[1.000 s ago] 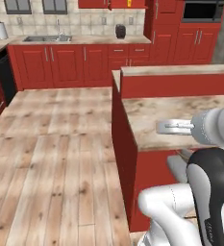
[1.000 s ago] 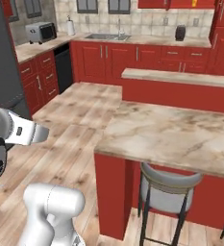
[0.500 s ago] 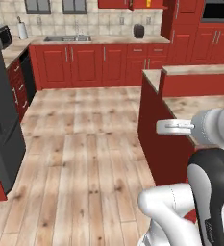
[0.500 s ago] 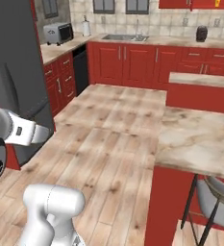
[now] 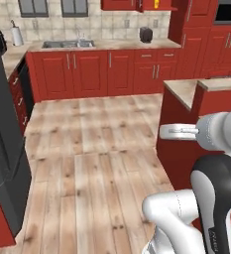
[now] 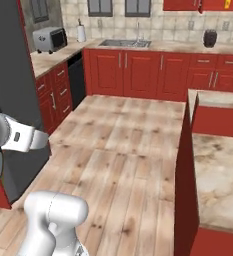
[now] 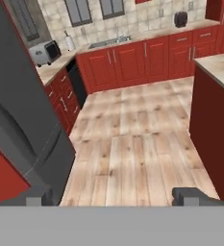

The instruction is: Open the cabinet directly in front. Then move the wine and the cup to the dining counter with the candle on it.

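The arm (image 5: 206,198) is built of smooth, rounded links in glossy white, joined by dark, near-black joint sections. In the left base view a fat white elbow curves up from the bottom edge, capped by a black rounded collar that carries small pale lettering near the lower right corner, too small to read. Above it sits a light grey cylindrical wrist, from which a slim white piece with thin dark lines projects. In the right base view the white base link is a bulbous, shiny cylinder. A grey-white segment with a small dark slot mark runs beside a black round joint bearing a small white emblem.
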